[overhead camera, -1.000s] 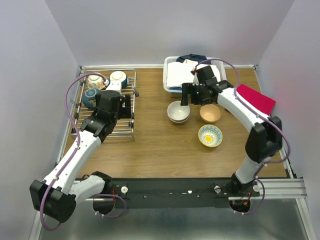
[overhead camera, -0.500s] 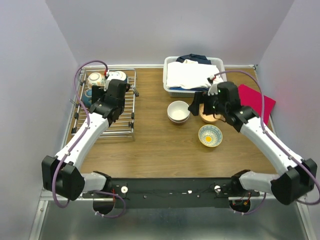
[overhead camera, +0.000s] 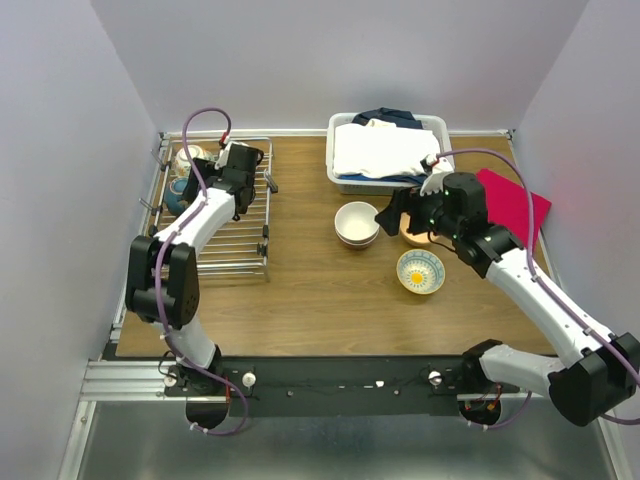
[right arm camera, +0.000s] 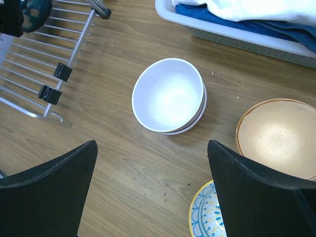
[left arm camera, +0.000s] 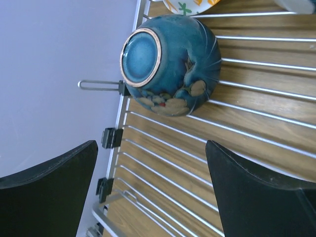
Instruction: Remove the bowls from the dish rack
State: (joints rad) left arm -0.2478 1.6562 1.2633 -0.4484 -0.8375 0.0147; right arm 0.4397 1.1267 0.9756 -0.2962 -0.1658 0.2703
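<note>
The silver wire dish rack (overhead camera: pixel 238 238) lies at the table's left. A dark blue bowl (overhead camera: pixel 177 196) lies tipped in it, foot ring toward the left wrist camera (left arm camera: pixel 170 64), beside a cream floral bowl (overhead camera: pixel 187 158). My left gripper (overhead camera: pixel 203 183) is open and empty, hovering just short of the blue bowl. On the table stand stacked white bowls (overhead camera: pixel 357 222), a tan bowl (overhead camera: pixel 417 236) partly hidden by my arm, and a blue-and-yellow patterned bowl (overhead camera: pixel 421 271). My right gripper (overhead camera: pixel 392 216) is open and empty above the wood beside the white bowls (right arm camera: pixel 169 95).
A white plastic basket of clothes (overhead camera: pixel 345 183) stands at the back centre. A red cloth (overhead camera: pixel 512 200) lies at the right edge. The rack's rim and black clips (right arm camera: pixel 55 81) show in the right wrist view, as do the tan bowl (right arm camera: pixel 276 136) and patterned bowl (right arm camera: pixel 207 217).
My left arm has reached further toward the rack's back left, over the blue bowl. My right gripper has risen higher over the bowls on the table and shifted slightly right.
</note>
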